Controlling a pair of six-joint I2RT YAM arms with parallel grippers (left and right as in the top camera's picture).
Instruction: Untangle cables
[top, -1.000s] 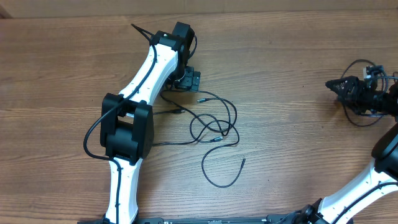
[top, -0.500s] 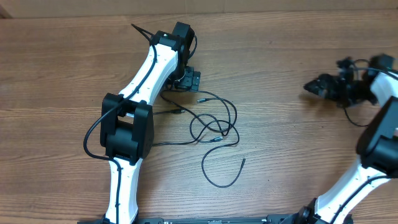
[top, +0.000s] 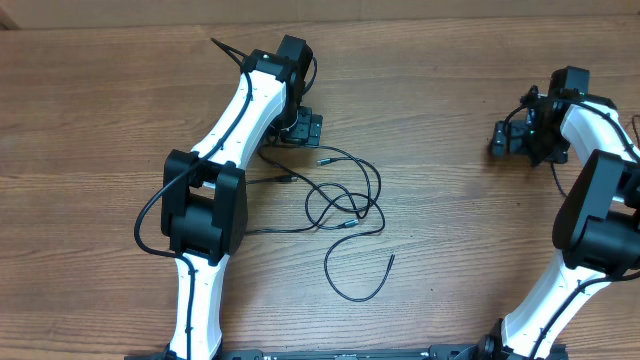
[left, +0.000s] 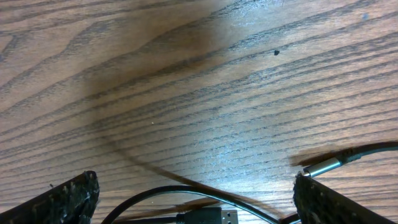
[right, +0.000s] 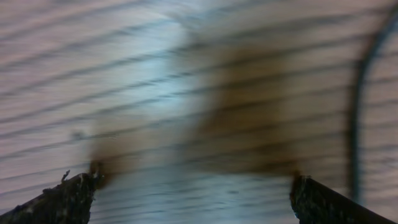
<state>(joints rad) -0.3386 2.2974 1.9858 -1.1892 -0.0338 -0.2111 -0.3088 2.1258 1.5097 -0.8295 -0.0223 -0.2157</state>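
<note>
Wood-grain table (top: 450, 260), bare apart from the arms and the cord mess. Most of the cables (top: 345, 205) lie mid-table as loose overlapping loops, not a tight knot. The tangle's long axis runs roughly left to right, from under the left arm out toward the centre. One free tail (top: 355, 285) hooks toward the near edge and ends in open table.

Key relation: the left gripper (top: 303, 130) sits just to the far side of the tangle, with strands running right up to it. The loops lie from it toward the near edge and a bit to the right. The right gripper (top: 505, 140) is close to the right edge, right beside another cable but well apart from the tangle, so the left arm is clearly nearer.

Left wrist view: left gripper (left: 194, 186) is spread wide, with a fingertip in each bottom corner. A cord crosses the gap low down, with a silver-tipped plug (left: 323, 165) just beside the right finger and a flat plug (left: 211, 216) at the bottom edge. Nothing is pinched and the cords rest on the wood.

Right wrist view is blurred: right gripper (right: 193, 186) is also spread wide, with only wood between the fingers and no hold on anything. The dark curved line at that view's right side is a cable.

Likely next grab falls to the right arm, down onto the cable beside it.
</note>
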